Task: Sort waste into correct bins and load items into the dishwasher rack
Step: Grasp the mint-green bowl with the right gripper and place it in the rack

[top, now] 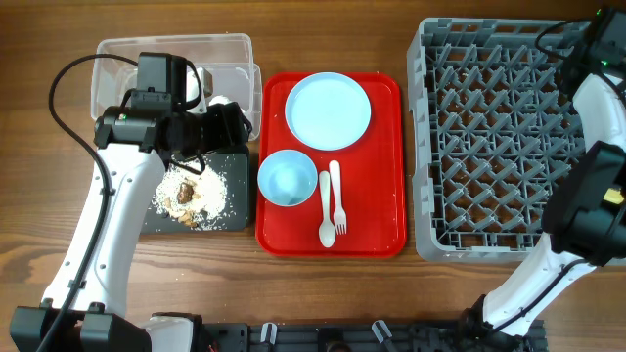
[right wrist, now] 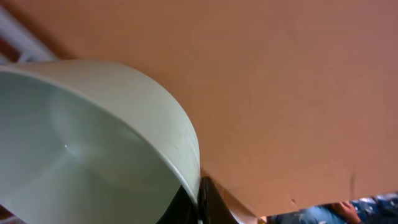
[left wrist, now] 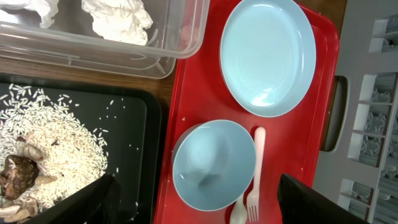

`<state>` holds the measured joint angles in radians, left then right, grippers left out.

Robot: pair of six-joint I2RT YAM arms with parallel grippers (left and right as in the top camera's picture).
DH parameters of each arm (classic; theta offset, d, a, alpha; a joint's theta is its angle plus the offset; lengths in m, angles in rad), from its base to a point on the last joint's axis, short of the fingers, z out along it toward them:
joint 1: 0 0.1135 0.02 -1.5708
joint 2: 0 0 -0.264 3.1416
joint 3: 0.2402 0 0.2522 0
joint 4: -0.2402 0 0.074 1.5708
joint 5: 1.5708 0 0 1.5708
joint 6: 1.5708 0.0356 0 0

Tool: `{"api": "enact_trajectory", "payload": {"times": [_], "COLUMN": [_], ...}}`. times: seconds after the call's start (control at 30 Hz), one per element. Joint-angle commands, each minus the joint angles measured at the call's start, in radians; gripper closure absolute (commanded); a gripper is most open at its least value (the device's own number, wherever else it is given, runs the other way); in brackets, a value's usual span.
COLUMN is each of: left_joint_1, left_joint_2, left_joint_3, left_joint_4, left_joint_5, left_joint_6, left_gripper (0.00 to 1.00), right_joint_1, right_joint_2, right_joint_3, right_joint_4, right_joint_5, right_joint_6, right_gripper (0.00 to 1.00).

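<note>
My left gripper (top: 233, 125) (left wrist: 199, 206) is open and empty, above the gap between the black tray (top: 235, 217) (left wrist: 134, 143) and the red tray. The black tray holds rice and brown lumps (top: 191, 193) (left wrist: 43, 149). The clear tub (top: 176, 49) (left wrist: 180, 37) holds white tissue (left wrist: 118, 18). A pale blue plate (top: 329, 110) (left wrist: 268, 56), pale blue bowl (top: 287, 178) (left wrist: 213, 164), white fork (top: 338, 200) (left wrist: 255, 180) and spoon (top: 326, 210) lie on the red tray. My right gripper (right wrist: 200, 202) pinches the rim of the mint bowl (right wrist: 93, 143). The red wrapper is out of view, and the yellow cup shows only in part by my right arm.
The red tray (top: 381, 196) lies mid-table. The grey pegged rack (top: 489, 147) (left wrist: 373, 112) stands to its right. My right arm (top: 597, 98) reaches over the rack's far right corner. In the right wrist view, brown board fills the space behind the bowl.
</note>
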<state>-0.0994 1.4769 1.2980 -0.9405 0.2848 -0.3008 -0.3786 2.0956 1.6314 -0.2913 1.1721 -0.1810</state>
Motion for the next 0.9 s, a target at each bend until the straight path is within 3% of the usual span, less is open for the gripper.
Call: {"api": "enact_trajectory", "payload": {"times": [0.0, 0.13, 0.2, 0.23, 0.33, 0.43, 0.5, 0.6, 0.63, 0.77, 0.87], "left_joint_1": [0.003, 0.003, 0.003, 0.003, 0.003, 0.003, 0.003, 0.003, 0.003, 0.003, 0.003], "left_joint_2": [-0.018, -0.018, -0.018, -0.018, -0.018, -0.018, -0.018, -0.018, -0.018, -0.018, -0.018], "left_joint_3": [0.002, 0.002, 0.002, 0.002, 0.002, 0.002, 0.002, 0.002, 0.002, 0.002, 0.002], "left_joint_4": [0.004, 0.005, 0.005, 0.005, 0.005, 0.004, 0.004, 0.004, 0.004, 0.004, 0.004], "left_joint_5": [-0.006, -0.006, -0.006, -0.006, -0.006, -0.006, -0.006, -0.006, -0.006, -0.006, -0.006], "left_joint_6": [0.005, 0.001, 0.001, 0.001, 0.001, 0.001, 0.001, 0.002, 0.002, 0.001, 0.002], "left_gripper": [0.18, 0.18, 0.18, 0.18, 0.18, 0.18, 0.18, 0.14, 0.1, 0.08, 0.08], "right_joint_1": [0.005, 0.013, 0.025, 0.034, 0.051, 0.066, 0.09, 0.214, 0.282, 0.554, 0.668], "right_joint_2": [0.053, 0.056, 0.049, 0.037, -0.056, -0.192, -0.274, -0.384, -0.378, -0.284, -0.178], "right_joint_3": [0.01, 0.005, 0.005, 0.005, 0.005, 0.005, 0.005, 0.005, 0.004, 0.003, 0.003], "right_joint_4": [-0.005, -0.058, -0.135, -0.175, -0.253, -0.317, -0.348, -0.418, -0.434, -0.47, -0.493], "right_joint_5": [-0.045, -0.115, -0.192, -0.244, -0.422, -0.604, -0.792, -1.464, -1.54, -1.424, -1.22], "right_joint_6": [0.001, 0.027, 0.029, 0.045, 0.077, 0.076, 0.076, 0.112, 0.17, 0.214, 0.394], "right_gripper": [0.96, 0.94, 0.66, 0.57, 0.38, 0.25, 0.2, 0.2, 0.2, 0.2, 0.21]}}
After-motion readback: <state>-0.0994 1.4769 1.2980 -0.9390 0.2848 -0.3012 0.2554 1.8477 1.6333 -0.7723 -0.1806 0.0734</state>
